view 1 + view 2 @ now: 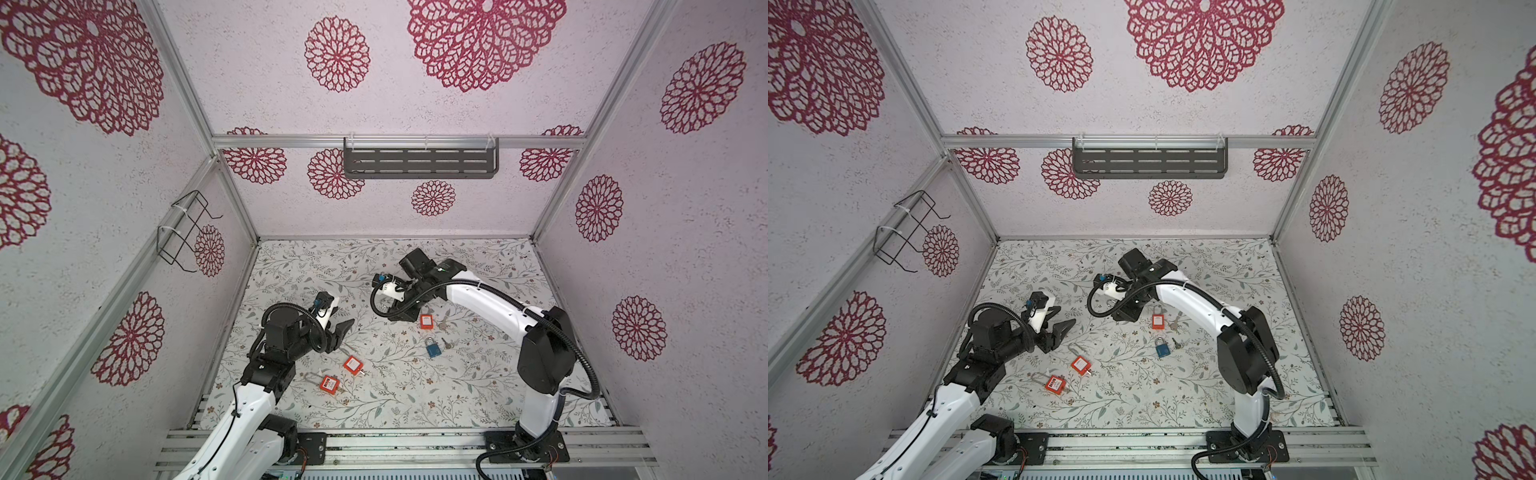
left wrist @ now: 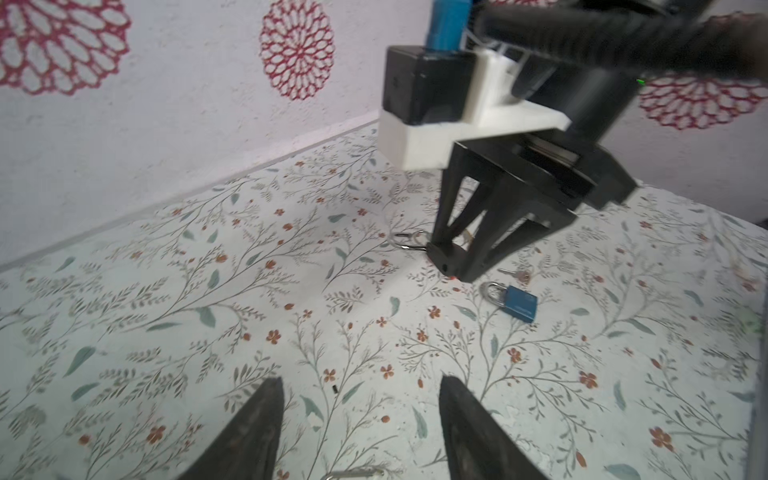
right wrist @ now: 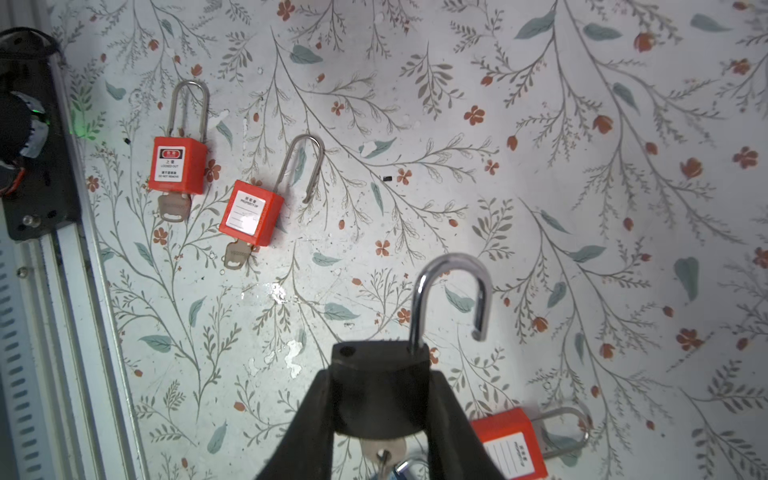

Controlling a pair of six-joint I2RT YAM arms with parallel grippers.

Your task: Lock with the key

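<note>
Over the back middle of the counter, right hand clamped on a black padlock, fingers pressed to both sides of the body.
- Padlock body: dark, rounded shoulders, small hole at one top corner.
- Shackle: bright steel, swung open, one leg in the body, the free end hanging clear.
- Key: silver, seated in the underside of the body, partly hidden between the fingers.
- Left hand: jaws spread, nothing between them, hovering over the counter's left side, well apart from the padlock.

Other locks on the counter:
- shut red padlock, both shackle legs in, key in its base;
- open red padlock just beside it, long shackle sprung, key in its base;
- third red padlock close under the right hand;
- blue padlock nearer the front, loose keys beside.

Counter surface: pale sheet printed with grey-green sprigs and small orange flowers, scuffed in spots. Walls: speckled white with large crimson rosettes, aluminium framing at the corners. A dark slotted shelf hangs on the back wall, a black wire rack on the left wall.
</note>
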